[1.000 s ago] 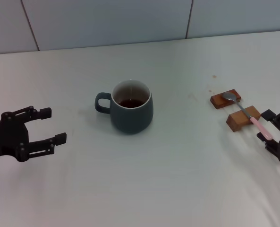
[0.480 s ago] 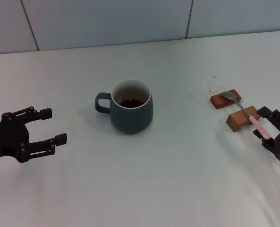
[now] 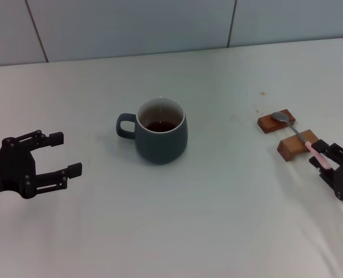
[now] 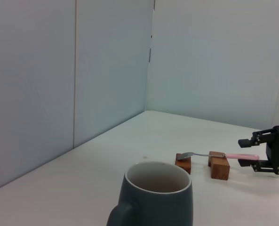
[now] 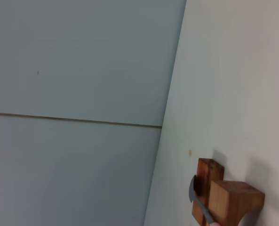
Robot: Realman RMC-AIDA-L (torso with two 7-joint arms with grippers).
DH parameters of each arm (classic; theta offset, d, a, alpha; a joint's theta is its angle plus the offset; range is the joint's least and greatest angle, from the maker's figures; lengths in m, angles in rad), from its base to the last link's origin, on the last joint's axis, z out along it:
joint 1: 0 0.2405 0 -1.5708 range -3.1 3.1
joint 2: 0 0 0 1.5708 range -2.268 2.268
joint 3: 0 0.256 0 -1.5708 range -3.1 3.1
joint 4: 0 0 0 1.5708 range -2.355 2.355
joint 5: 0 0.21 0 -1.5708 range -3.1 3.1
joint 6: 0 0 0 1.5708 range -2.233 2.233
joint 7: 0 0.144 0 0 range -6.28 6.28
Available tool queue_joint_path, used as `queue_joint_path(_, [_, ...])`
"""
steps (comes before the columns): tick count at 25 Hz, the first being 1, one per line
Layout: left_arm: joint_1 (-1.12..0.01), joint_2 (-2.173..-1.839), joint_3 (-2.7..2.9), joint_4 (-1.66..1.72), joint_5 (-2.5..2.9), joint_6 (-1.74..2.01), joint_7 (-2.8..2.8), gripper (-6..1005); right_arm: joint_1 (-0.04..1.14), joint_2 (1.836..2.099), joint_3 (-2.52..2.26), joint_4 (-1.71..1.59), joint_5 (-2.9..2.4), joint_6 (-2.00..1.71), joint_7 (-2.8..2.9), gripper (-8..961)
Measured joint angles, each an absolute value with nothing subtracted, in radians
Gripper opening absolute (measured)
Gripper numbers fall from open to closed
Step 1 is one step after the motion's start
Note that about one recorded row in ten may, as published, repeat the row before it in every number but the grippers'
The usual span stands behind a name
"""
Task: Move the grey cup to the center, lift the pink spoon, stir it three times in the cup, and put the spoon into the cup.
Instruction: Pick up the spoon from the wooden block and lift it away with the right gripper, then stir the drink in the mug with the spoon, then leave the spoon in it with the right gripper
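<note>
1. Centrally on the white bench (image 3: 177,220) stands the cup (image 3: 161,138), upright, its handle turned toward the robot's left and a dark brown pool showing inside its pale wall.
2. Well to the cup's right lie two wooden blocks, the far block (image 3: 276,121) and the near block (image 3: 297,145), close together but apart.
3. Across both blocks rests the spoon (image 3: 301,139): its metal bowl sits on the far block, its stem crosses the near block, and its pink handle sticks out past that block toward the robot.
4. At the handle's end is the right pincer (image 3: 327,160), its fingers spread with the pink handle between them; the left wrist view shows a gap above the handle but none below it, so whether either finger touches it I cannot tell.
5. Over on the left side of the bench the left pincer (image 3: 60,154) hovers wide open, gripping nothing, well apart from the cup and pointing toward it.
6. From the right wrist view only the two blocks and the spoon's metal bowl and stem, with a bit of its pink handle, show against the bench and the grey wall (image 5: 83,70).
</note>
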State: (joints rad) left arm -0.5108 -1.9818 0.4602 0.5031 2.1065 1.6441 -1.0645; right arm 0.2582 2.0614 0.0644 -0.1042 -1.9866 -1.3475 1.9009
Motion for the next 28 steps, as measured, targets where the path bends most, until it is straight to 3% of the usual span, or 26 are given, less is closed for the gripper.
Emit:
queue_joint_path(2, [-0.511, -1.982, 0.460, 0.503, 2.106, 1.645, -1.065, 815, 0.258, 2.062, 0.064, -0.104, -1.987, -1.350, 1.898, 453])
queue_joint_path(13, [-0.511, -1.982, 0.460, 0.503, 2.106, 1.648, -1.063, 814, 0.255, 2.065, 0.085, -0.111, -1.976, -1.435, 1.734, 204])
queue_joint_path(19, [-0.509, -1.990, 0.461, 0.503, 2.106, 1.648, -1.062, 814, 0.264, 2.076, 0.183, -0.136, -1.975, -1.472, 1.298, 111])
queue_joint_path(28, [-0.516, -2.005, 0.466, 0.503, 2.106, 1.650, -1.070, 814, 0.362, 2.074, 0.229, -0.330, -1.974, -1.742, 0.964, 110])
